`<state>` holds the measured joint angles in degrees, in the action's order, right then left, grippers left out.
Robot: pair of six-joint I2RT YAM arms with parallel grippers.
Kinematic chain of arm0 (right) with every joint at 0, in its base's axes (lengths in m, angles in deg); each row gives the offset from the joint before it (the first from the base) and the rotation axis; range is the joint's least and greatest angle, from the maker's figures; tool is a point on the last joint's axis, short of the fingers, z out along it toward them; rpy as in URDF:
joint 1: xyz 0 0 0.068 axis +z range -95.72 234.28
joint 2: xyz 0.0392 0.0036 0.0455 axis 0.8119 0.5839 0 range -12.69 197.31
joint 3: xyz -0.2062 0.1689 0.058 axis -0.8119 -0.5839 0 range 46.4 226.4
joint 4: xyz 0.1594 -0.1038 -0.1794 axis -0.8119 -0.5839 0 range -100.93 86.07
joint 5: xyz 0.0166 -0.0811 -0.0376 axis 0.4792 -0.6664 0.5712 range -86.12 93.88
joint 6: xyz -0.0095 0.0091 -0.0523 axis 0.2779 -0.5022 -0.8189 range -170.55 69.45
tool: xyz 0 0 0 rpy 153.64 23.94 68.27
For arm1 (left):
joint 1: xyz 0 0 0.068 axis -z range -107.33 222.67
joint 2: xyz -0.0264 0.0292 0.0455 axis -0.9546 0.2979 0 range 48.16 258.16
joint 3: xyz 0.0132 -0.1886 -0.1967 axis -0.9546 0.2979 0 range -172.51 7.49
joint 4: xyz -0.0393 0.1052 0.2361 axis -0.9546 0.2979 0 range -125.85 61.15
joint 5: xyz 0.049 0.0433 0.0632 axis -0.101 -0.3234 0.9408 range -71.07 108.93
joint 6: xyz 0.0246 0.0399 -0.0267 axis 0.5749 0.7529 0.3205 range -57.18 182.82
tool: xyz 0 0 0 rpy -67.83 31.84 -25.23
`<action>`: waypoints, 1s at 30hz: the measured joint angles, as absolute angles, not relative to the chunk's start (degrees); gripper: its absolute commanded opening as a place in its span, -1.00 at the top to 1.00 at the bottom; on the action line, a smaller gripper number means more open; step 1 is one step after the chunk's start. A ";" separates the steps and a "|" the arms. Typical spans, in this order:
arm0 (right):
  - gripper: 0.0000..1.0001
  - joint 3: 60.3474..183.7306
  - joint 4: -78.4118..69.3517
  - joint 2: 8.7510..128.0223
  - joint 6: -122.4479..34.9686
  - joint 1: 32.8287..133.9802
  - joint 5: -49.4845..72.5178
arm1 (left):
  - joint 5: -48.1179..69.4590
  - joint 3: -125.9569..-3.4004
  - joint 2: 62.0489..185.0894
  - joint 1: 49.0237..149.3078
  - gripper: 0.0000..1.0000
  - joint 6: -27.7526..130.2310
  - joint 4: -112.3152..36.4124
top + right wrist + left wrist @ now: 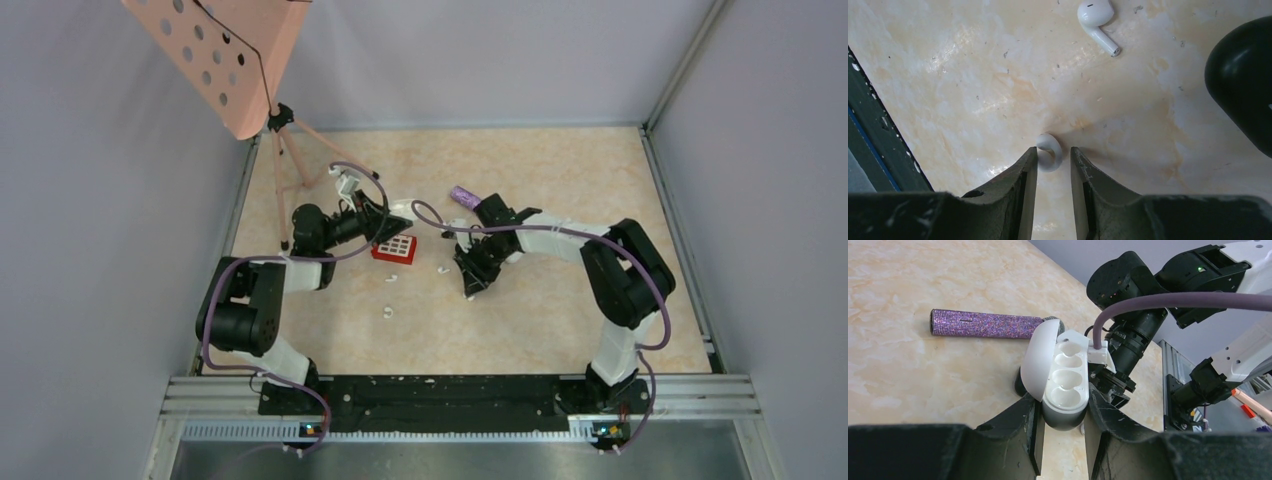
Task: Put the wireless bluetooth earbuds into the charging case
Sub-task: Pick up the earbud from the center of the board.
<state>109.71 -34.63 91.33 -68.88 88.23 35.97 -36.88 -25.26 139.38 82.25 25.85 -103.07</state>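
Earbud [1048, 150]: glossy white | right tool [1053, 154]: astride it, grip unclear | left tool [1062, 411]: clenching open white case [1064, 387]

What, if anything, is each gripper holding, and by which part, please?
The left gripper clamps the open charging case by the sides of its base. The right gripper straddles a white earbud; whether it grips it cannot be told.

1. Tabletop [560, 320]: cream, marbled with pale orange veining.
2. Charging case [1063, 385]: glossy white lid and tray, white lower shell.
3. Wireless bluetooth earbuds [1094, 14]: glossy white; a second one [1050, 151] is also white.
4. Microphone [985, 323]: purple glitter.
5. Small box [394, 248]: red, with a grid of white squares.
6. Perforated panel [215, 60]: salmon pink, dotted with round holes.
7. Cable [1188, 300]: mauve.
8. Rounded object [1243, 80]: glossy black.
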 measured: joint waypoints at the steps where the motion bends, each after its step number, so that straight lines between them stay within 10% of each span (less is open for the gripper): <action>1: 0.39 109.71 -34.57 91.33 -68.88 88.49 35.82 | -36.88 -25.26 139.38 82.18 1.00 25.83 -103.07; 16: 0.98 109.82 -35.35 90.53 -68.20 89.76 34.97 | -36.90 -25.26 139.40 82.08 1.00 25.85 -103.02; 30: 1.00 118.52 -43.22 70.55 -81.12 89.76 35.23 | -40.66 -25.96 145.72 84.76 1.00 22.20 -109.47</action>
